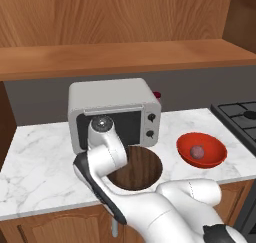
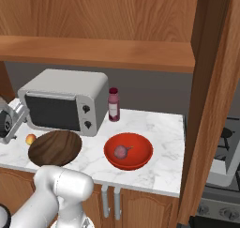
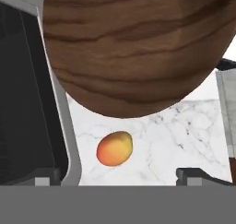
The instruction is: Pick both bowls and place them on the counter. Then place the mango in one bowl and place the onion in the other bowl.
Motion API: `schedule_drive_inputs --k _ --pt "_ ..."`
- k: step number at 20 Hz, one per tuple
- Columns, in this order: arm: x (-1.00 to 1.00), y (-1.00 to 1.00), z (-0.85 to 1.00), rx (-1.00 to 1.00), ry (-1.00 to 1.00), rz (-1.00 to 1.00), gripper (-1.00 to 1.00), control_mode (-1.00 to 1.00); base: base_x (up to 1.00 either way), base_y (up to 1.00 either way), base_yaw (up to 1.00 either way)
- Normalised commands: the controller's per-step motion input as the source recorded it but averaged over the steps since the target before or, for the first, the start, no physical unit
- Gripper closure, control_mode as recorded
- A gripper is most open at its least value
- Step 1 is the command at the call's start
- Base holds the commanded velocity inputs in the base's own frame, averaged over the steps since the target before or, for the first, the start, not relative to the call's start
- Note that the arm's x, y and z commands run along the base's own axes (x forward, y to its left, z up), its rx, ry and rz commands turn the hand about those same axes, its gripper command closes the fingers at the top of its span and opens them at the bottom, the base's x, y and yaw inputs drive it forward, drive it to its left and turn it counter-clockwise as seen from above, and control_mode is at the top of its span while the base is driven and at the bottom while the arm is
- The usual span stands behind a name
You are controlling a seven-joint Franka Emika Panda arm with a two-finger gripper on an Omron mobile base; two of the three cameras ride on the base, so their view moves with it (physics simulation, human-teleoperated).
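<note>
White marble counter [image 2: 154,128], grey-veined, is set over brown cabinet doors, beneath a wooden shelf [image 2: 93,51]. A grey microwave [image 2: 65,100] is stood at the far side, a dark red bottle [image 2: 113,104] just right of it. The red bowl [image 2: 128,150], onion [image 2: 121,151] inside, is placed right of the wooden bowl [image 2: 55,148]. The mango [image 3: 115,148] is seen on the marble, left of the wooden bowl. The gripper [image 3: 120,178] is spread wide, nothing held, mango below and ahead of its tips.
</note>
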Motion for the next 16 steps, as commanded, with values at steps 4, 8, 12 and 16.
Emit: schedule_drive_inputs --k 4,8,12,16 --pt "0.02 0.3 -0.25 0.15 0.0 -0.28 -1.0 -1.0 0.0 0.0 0.0" --pt "0.02 0.35 -0.22 0.12 0.0 -0.28 -1.0 -1.0 0.0 0.0 0.0" --pt "0.0 0.41 -0.2 0.04 0.05 -0.3 -1.0 -1.0 0.0 0.0 0.0" --pt "0.0 0.39 -0.14 0.04 0.08 -0.29 -1.0 -1.0 0.0 0.0 0.0"
